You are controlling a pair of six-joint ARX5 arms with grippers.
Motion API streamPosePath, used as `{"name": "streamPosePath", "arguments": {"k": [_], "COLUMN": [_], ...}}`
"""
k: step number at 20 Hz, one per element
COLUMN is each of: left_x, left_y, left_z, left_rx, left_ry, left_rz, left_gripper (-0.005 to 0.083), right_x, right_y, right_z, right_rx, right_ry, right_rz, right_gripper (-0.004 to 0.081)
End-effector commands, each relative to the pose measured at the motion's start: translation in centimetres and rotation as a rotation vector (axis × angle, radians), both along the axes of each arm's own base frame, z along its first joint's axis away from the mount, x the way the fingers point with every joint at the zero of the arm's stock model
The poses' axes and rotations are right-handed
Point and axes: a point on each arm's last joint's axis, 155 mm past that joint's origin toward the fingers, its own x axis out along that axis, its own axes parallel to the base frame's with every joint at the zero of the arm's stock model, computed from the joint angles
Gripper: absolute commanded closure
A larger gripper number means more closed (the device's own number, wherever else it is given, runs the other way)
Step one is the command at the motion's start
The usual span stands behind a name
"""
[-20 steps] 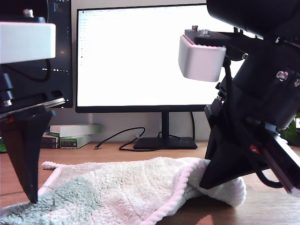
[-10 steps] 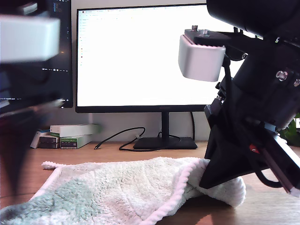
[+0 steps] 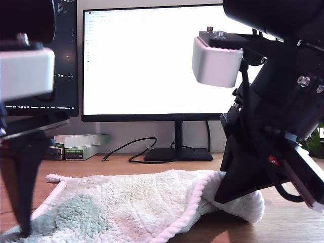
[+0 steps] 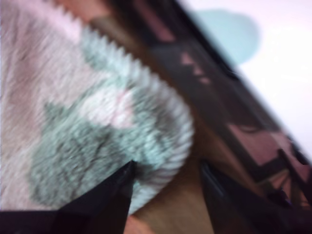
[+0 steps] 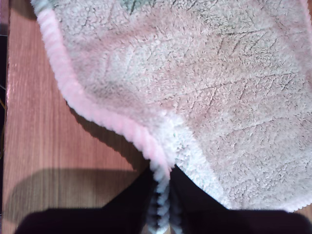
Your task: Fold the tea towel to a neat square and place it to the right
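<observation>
Fluffy tea towel (image 5: 204,87) hem between second gripper's (image 5: 162,195) fingers (image 5: 141,195)

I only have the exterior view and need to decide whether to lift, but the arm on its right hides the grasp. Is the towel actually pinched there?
Observer: Yes. The second wrist view shows my second gripper shut on the tea towel, with its ribbed hem running in between the fingers.
Operator: And the one at the exterior view's left?
Observer: My first gripper is open. The first wrist view is blurred but shows a clear gap between the tips.
Operator: Does it straddle the towel's edge?
Observer: It seems so. One tip is on the grey-green patch, and the other is over bare table past the edge.
</observation>
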Motion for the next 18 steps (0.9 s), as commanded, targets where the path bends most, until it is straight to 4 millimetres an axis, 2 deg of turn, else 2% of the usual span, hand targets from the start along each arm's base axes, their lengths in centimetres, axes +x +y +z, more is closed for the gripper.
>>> {"name": "streamPosePath", "arguments": {"k": [1,4,9,18], "left_x": [-0.1,-0.3,0.4,1.4], "left_y": [0.4,0.6,-0.6,-3.2], "left_z": [-1.0,-1.5,-0.9,3.7], "left_rx": [0.003,0.003,-0.051,-0.321], "left_ry": [-0.004,-0.002,-0.030,-0.047], "left_rz": [0.002,0.001,0.028,0.231], "left_gripper": [0.0399,0.0399,0.0399,0.0400], "right_x": [-0.2,-0.1,-0.1,-0.1], "right_y": [-0.1,-0.1,0.0,0.1], "right_z": [-0.2,-0.2,-0.1,-0.1], "right_rx": [0.006,0.007,0.011,0.024], "right_ry": [0.006,0.006,0.006,0.014], "right_rz": [-0.002,-0.002,-0.006,-0.023], "right_gripper": [0.0783,0.0782,0.0783,0.0783]}}
